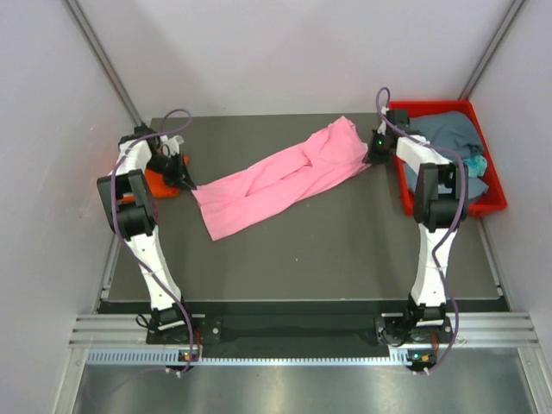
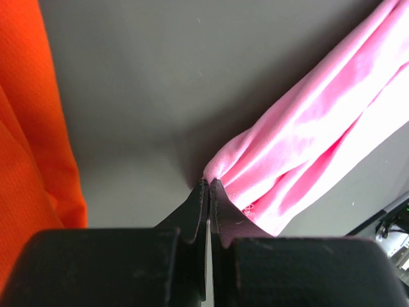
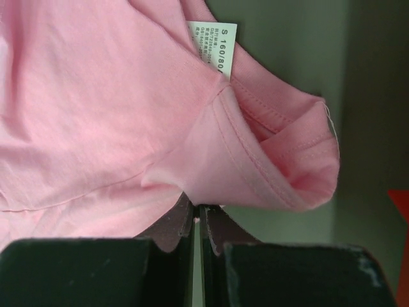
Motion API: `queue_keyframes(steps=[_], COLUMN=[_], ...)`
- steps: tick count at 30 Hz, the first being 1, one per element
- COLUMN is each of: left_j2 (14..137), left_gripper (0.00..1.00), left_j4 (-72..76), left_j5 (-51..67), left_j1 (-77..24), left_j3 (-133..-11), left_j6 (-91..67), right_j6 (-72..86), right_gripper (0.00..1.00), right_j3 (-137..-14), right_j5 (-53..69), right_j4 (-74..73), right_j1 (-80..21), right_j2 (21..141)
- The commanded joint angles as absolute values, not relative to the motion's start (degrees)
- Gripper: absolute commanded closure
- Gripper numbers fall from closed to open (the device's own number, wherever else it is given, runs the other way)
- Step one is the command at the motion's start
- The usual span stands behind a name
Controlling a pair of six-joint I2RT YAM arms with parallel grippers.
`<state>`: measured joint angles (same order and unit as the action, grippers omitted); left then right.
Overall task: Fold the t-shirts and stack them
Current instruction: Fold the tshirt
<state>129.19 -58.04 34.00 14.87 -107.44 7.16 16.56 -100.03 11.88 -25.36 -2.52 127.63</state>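
Two tools, both clamped on one pink t-shirt (image 1: pixel 285 177). We see it pulled into a long, twisted band running diagonally across the dark surface (image 1: pixel 328 250), from the left-middle up toward the far right. The left tool (image 1: pixel 185 183) sits at the shirt's lower-left end. In the left wrist view its fingers are pressed together with a bunched pinch of pink cloth caught at the tips. The right tool (image 1: pixel 373 157) is at the upper-right end, just beside the red tray (image 1: pixel 493 205). In the right wrist view its fingers are closed on a stitched hem fold of the pink cloth, and a white size label (image 3: pixel 214 48) shows just above the fold. We cannot tell whether the middle of the shirt rests on the surface or hangs just above it. An orange t-shirt (image 1: pixel 159 183) lies at the left edge of the surface, close to the left tool and partly hidden by that arm. The tray stands at the far-right corner and holds a crumpled grey-blue t-shirt (image 1: pixel 444 131), with a bit of teal t-shirt (image 1: pixel 474 162) at its right side.
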Motion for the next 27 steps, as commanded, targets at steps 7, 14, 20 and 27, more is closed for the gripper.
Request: queue_keyframes(steps=[7, 14, 20, 27], left_j2=[122.44, 119.45, 115.76, 109.69], left_gripper=[1.00, 1.00, 0.60, 0.51], left_j4=[-59.59, -59.33, -58.71, -59.40], left_j5=[33.58, 33.14, 28.05, 30.57], left_j1=[15.47, 15.38, 15.29, 14.33], left_j3=[-103.45, -98.80, -98.26, -105.63], left_j6=[8.70, 8.70, 8.35, 9.13], right_j6=[16.00, 16.26, 16.09, 14.33], right_gripper=[1.00, 0.99, 0.79, 0.35], right_j3=[-109.76, -115.57, -115.23, -107.59], right_j5=[11.51, 11.95, 12.22, 10.90], right_j4=[-23.55, -22.68, -22.67, -23.47], right_j1=[-2.99, -3.69, -4.40, -4.22], right_j2=[131.57, 135.44, 134.83, 122.89])
